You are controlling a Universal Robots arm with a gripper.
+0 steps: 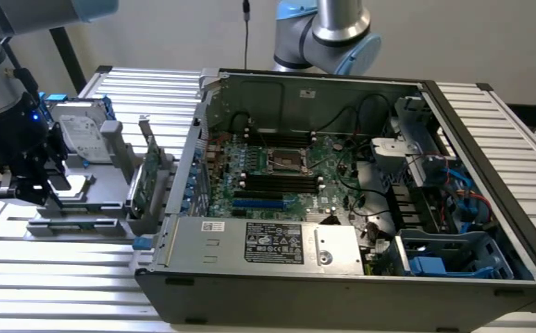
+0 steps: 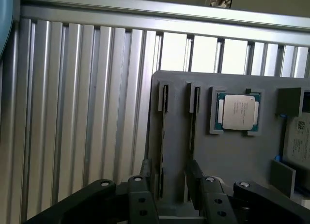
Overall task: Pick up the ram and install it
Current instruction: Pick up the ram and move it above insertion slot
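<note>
Straddling a slot (image 2: 163, 132) in the grey tray (image 2: 232, 156), the pincer (image 2: 169, 169) gapes.

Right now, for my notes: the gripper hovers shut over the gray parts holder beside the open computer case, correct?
Not shut. The wrist view shows the gripper open, fingers apart, over the gray parts holder beside the open computer case.
</note>
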